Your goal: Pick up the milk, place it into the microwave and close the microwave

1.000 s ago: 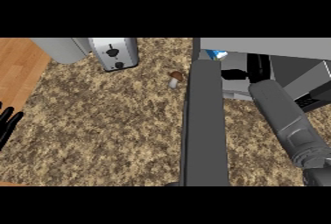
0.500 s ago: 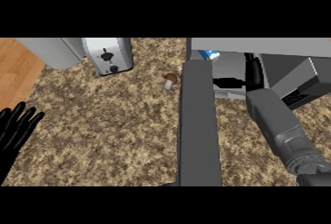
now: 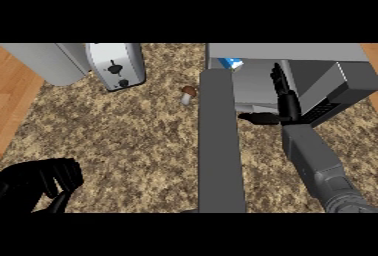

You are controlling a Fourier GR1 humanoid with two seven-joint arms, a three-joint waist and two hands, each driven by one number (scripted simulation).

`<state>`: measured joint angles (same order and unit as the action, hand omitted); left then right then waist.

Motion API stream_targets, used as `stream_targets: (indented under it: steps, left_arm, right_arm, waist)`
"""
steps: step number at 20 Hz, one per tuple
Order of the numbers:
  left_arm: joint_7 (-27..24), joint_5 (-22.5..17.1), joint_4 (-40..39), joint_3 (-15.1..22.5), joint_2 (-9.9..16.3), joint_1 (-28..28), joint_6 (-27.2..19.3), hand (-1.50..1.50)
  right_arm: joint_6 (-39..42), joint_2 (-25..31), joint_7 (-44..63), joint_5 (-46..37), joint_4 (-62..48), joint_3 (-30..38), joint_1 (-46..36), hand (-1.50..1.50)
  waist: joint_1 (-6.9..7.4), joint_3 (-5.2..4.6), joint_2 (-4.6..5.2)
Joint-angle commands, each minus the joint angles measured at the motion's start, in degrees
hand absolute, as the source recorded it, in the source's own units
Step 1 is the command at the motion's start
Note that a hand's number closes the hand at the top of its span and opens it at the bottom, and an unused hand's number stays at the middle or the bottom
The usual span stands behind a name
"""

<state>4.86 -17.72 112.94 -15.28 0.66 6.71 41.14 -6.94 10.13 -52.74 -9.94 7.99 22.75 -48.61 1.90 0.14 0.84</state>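
Observation:
The milk (image 3: pixel 231 63), a blue and white carton, stands inside the microwave (image 3: pixel 295 52) at the top right, mostly hidden by the cavity's upper edge. The microwave door (image 3: pixel 220 145) hangs open, a long grey slab running down the middle of the view. My right hand (image 3: pixel 285 99) is in front of the cavity, to the right of the door. Its fingers are straight and point toward the back, the thumb sticks out to the left, and it holds nothing. It is apart from the milk. My left hand (image 3: pixel 40 182) rests at the lower left with relaxed fingers, empty.
A silver toaster (image 3: pixel 114 65) stands at the back left beside a grey appliance (image 3: pixel 44 62). A small brown mushroom (image 3: pixel 188 94) lies just left of the door's far end. The speckled counter (image 3: pixel 118 135) ends at a wooden strip (image 3: pixel 15 95) on the left.
My right hand has drawn back from the microwave cavity with straightened fingers, leaving the milk inside. My left hand has come further into view at the lower left.

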Motion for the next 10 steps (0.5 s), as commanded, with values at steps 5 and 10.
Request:
stream_targets:
  steps: [5,10]
  left_arm:
    - [4.1,1.1,2.9,9.6,-0.6,1.9,-5.8,1.5]
    - [5.9,2.7,0.6,12.2,-0.7,-1.6,-6.0,1.5]
  right_arm:
    - [5.5,-5.0,-2.7,1.9,5.2,-1.4,8.3,-1.5]
    - [7.7,-4.3,-3.7,1.9,11.6,-4.2,16.7,-1.5]
  waist:
    - [-2.25,-0.16,-1.12]
    - [-2.36,-0.16,-1.07]
